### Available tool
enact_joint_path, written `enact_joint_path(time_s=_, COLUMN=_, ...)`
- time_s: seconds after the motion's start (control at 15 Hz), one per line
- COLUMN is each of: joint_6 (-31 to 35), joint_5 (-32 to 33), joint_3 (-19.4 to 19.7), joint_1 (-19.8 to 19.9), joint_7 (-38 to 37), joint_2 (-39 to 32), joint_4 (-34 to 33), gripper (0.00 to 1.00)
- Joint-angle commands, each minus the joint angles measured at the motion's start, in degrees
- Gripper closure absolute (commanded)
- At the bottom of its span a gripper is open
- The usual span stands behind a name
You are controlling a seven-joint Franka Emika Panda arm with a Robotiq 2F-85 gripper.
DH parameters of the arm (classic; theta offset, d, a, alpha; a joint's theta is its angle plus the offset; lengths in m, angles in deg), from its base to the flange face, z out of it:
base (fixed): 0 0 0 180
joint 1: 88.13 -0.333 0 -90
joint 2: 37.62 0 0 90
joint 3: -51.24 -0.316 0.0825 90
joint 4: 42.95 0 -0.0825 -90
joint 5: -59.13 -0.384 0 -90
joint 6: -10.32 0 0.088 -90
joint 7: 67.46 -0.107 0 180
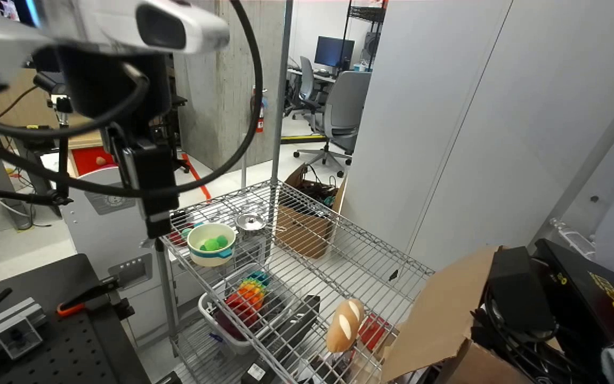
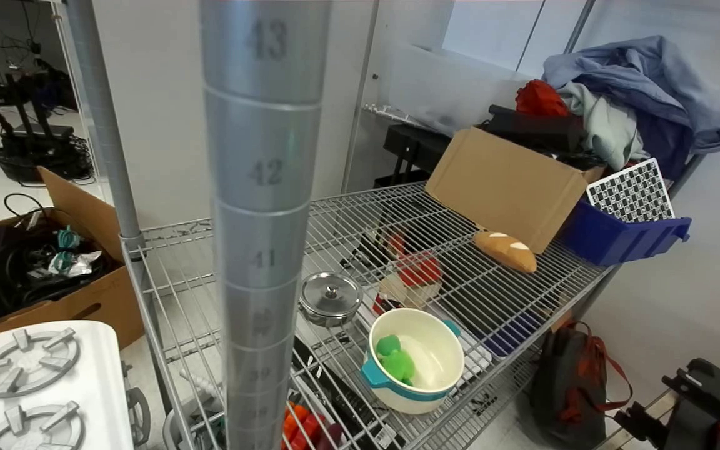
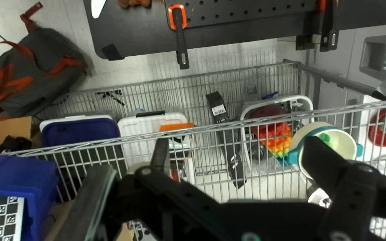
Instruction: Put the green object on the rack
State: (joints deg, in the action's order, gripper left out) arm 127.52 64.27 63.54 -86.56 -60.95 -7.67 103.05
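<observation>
One cream pot (image 2: 430, 356) with two teal handles (image 2: 375, 374), the green lumps (image 2: 399, 365) in it overlapping too closely to count. One loaf (image 2: 505, 250), one lidded metal pan (image 2: 331, 297), one blue bin (image 2: 624, 240), one checkered board (image 2: 630, 189) and one backpack (image 2: 563, 378). In an exterior view, two stove burners (image 2: 25, 362). In an exterior view, one robot arm (image 1: 110, 80), two grey office chairs (image 1: 348, 104), one fire extinguisher (image 1: 259, 121) and two open cardboard boxes (image 1: 303, 230). In the wrist view, two black-and-orange clamps (image 3: 180, 35) and one pair of jaws with two fingers (image 3: 322, 157)
</observation>
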Motion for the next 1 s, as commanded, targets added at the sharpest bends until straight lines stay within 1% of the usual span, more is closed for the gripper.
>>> enact_joint_path(time_s=0.0, joint_6=2.8, joint_5=-3.4, joint_3=-5.6, joint_1=-2.2, joint_7=-5.2, joint_2=-14.8, joint_4=-5.3, gripper=0.0)
enact_joint_path(time_s=0.27, joint_6=5.5, joint_5=-7.1, joint_3=-12.2, joint_1=-5.2, joint_7=-12.3, joint_2=-28.7, joint_4=-12.1, gripper=0.0)
enact_joint_path(time_s=0.47, joint_6=6.3, joint_5=-7.3, joint_3=-16.0, joint_1=-7.3, joint_7=-18.8, joint_2=-38.6, joint_4=-20.2, gripper=0.0)
enact_joint_path(time_s=0.67, joint_6=6.9, joint_5=-5.9, joint_3=-17.4, joint_1=-9.7, joint_7=-24.3, joint_2=-46.5, joint_4=-27.9, gripper=0.0)
enact_joint_path(time_s=0.93, joint_6=9.2, joint_5=-3.7, joint_3=-16.6, joint_1=-12.8, joint_7=-28.2, joint_2=-53.9, joint_4=-34.4, gripper=0.0)
